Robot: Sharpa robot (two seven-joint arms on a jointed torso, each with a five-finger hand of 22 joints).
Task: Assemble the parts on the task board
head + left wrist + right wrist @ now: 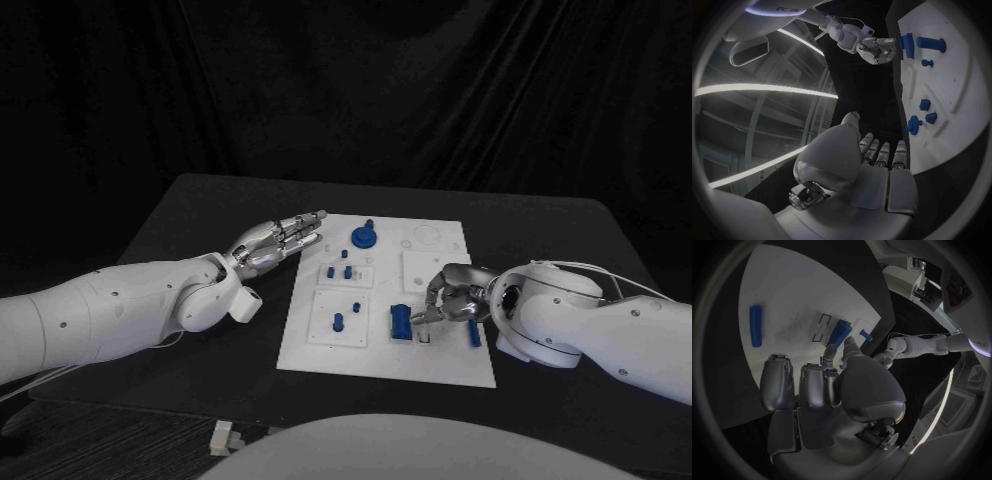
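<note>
Blue bar (475,334) | flat on task board (447,370) | long axis near-far

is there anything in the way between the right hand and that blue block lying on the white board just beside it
Nothing visible. In the head view the right hand sits over the task board, its fingertips right next to the blue block, with bare board between them. Whether they touch cannot be told.

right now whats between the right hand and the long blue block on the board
In the head view, nothing visible lies between the right hand and the long blue block; a small black-outlined rectangular slot in the task board lies beside the block; the right wrist view shows it too.
</note>
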